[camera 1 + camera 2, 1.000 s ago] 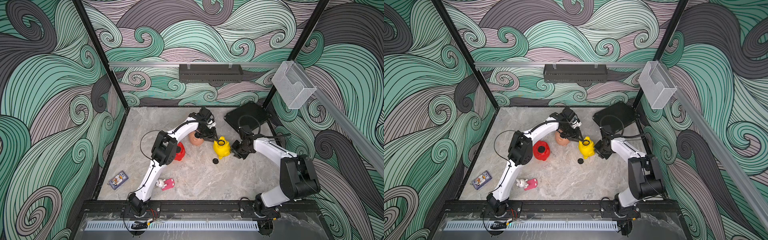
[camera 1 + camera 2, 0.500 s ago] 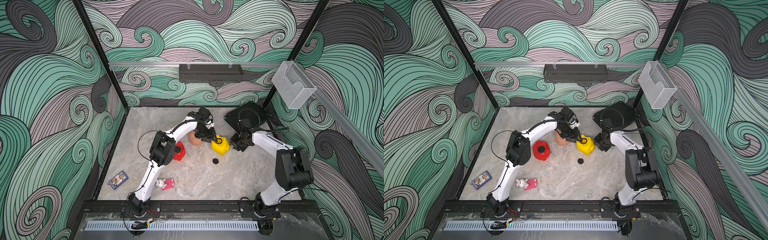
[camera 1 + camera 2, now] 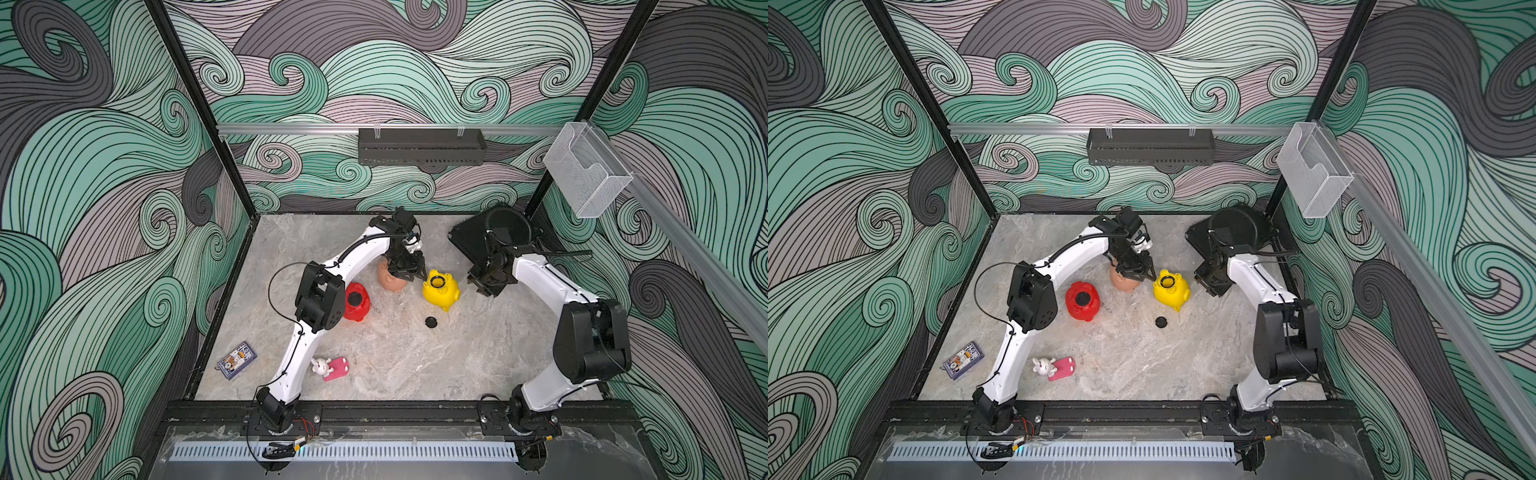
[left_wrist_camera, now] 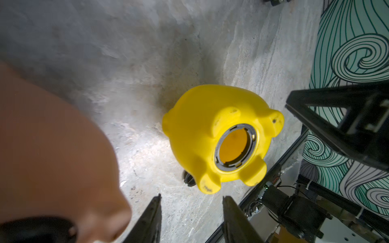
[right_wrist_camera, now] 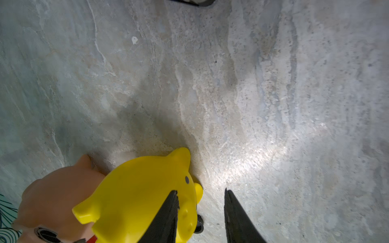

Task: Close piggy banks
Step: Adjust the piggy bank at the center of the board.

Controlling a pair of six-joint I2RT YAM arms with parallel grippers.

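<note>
- Top views, nearest my bases: white bunny toy (image 3: 321, 367) touching a pink flat piece (image 3: 338, 368), beside my left arm; card pack (image 3: 236, 360) at the left edge of the marble table (image 3: 415, 374).
- Loose black cap (image 3: 431, 322), flat on the marble, just beside the yellow piggy bank, on my side of it.
- Red piggy bank (image 3: 356, 309), left of centre, belly up, black plug seated in its hole.
- Yellow piggy bank (image 3: 440, 293), mid-table, feet up, dark-ringed belly hole uncovered.
- Left gripper (image 4: 192, 196), jaws spread, empty, hanging between the yellow bank and the peach-pink piggy bank (image 3: 388, 280) and hiding part of the latter.
- Right gripper (image 5: 200, 190), jaws spread, empty, near the yellow snout.
- Black tray (image 3: 467, 243), far right corner.
</note>
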